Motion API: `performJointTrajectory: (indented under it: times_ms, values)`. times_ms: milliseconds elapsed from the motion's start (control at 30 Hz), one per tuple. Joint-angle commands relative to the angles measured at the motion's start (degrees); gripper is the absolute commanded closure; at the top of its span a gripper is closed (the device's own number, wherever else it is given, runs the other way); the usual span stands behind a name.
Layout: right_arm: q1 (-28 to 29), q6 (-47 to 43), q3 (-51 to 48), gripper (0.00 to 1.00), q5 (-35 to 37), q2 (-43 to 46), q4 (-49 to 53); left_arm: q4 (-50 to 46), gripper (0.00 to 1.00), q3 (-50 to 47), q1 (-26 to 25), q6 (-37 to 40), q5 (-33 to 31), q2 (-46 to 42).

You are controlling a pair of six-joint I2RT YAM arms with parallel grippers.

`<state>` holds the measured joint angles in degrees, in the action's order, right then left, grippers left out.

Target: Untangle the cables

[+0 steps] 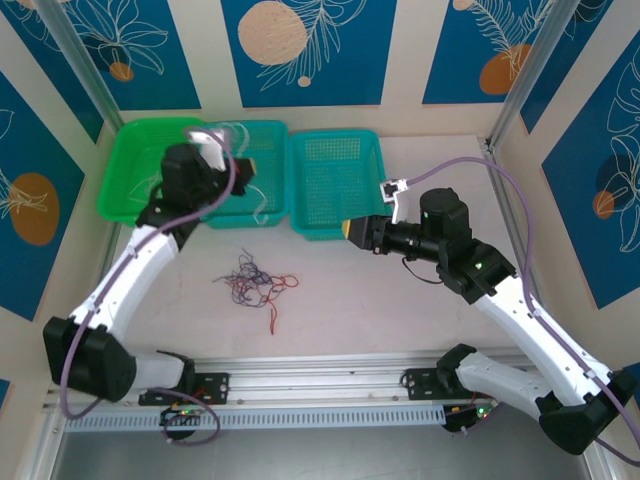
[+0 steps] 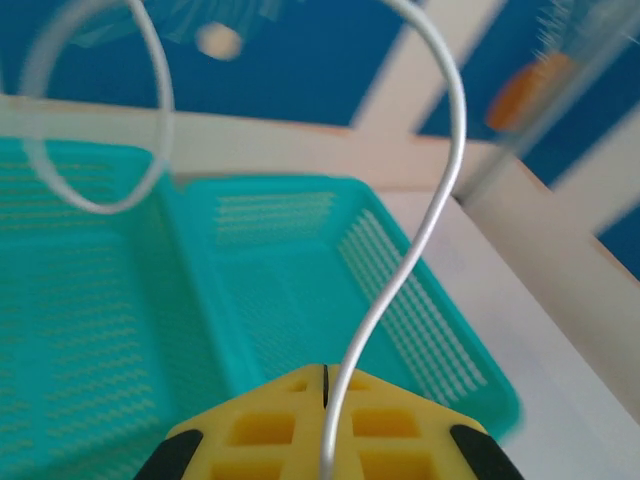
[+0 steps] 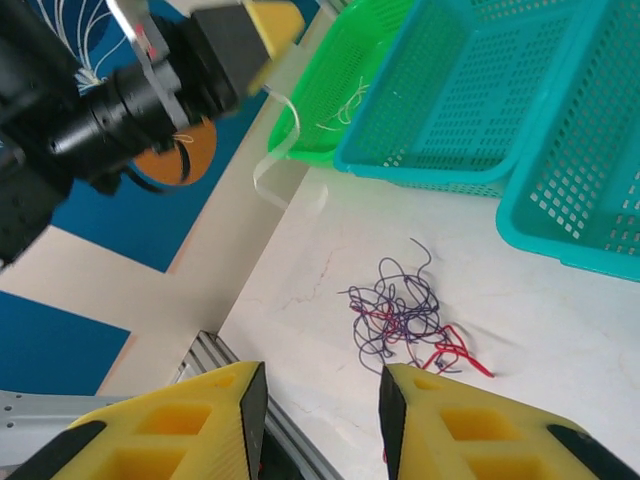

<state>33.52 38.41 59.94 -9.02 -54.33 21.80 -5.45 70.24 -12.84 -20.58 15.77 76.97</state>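
A green basket (image 1: 122, 185), a teal basket (image 1: 268, 150) and a second teal basket (image 1: 335, 180) sit abreast on the table (image 1: 380, 300).

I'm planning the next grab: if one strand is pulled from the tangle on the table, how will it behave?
Probably floppy: the strands in the tangle curl in loose loops. Being thin and interlaced, the whole clump would likely drag along. The white cable in the left gripper bends in curves too.
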Motion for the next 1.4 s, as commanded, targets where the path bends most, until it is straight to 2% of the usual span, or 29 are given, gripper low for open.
performJointTrajectory:
  times_ms: [0,233,333,467,533,567,633,700,733,800,967,1067,1167,1267,1367]
  values:
    - [-1.11,1.65,-1.37,0.58,-0.27,0.81,0.3,-3.26,1.0,5.89,7.51,-0.93,-2.63,6.11]
    - [-3.35,2.2,-2.69,0.51,0.32,4.94,2.78,-10.91,1.0,23.1,20.38,1.8,-9.46,25.06]
    - [-4.34,1.62,-1.88,0.46,0.12,6.45,5.7,-13.2,1.0,28.16,24.99,-0.54,-9.24,31.74]
    - [-4.94,1.42,-1.53,0.39,0.79,8.55,8.65,-13.73,1.0,30.47,28.36,-1.98,-7.41,37.01]
    - [-5.11,2.15,-2.31,0.3,1.7,9.6,8.89,-16.75,0.99,33.14,28.97,-0.79,-7.21,39.73]
    - [-5.17,2.62,-2.73,0.26,2.08,9.93,9.01,-17.47,0.85,33.69,29.06,-0.4,-6.85,40.41]
    - [-5.32,3.85,-3.45,0.11,3.54,10.36,9.15,-17.41,0.47,33.38,29.27,-0.55,-4.5,40.63]
    - [-5.39,4.46,-4.15,0.03,3.91,10.37,8.54,-16.27,0.25,32.01,29.28,-1.53,-2.52,39.4]
    - [-5.48,4.69,-4.54,0.02,3.85,10.22,8.02,-15.32,0.19,30.83,29.28,-2.55,-1.47,38.38]
    - [-5.56,4.95,-4.91,0.02,3.38,9.61,7.11,-12.8,0.14,28.12,29.16,-4.29,0.46,35.92]
    - [-5.76,4.27,-3.32,0.02,1.53,7.21,7.75,-5.58,0.11,17.04,28.7,-8.79,3.21,27.47]
    - [-6.06,3.57,-2.95,0.03,0.2,6.19,7.92,2.64,0.11,6.08,28.13,-13.92,6.47,19.26]
    - [-6.1,3.68,-3.47,0.05,-2.35,4.36,6.55,7.78,0.11,-3.6,25.29,-16.97,7.92,9.72]
    - [-5.62,3.87,-3.93,0.07,-4.17,1.74,4.83,8.45,0.12,-10.2,18.55,-15.91,7.41,0.84]
    - [-4.45,3.39,-4.13,0.07,-4.96,-0.89,3.36,0.41,0.13,-12.27,8.19,-8.81,3.3,-6.34]
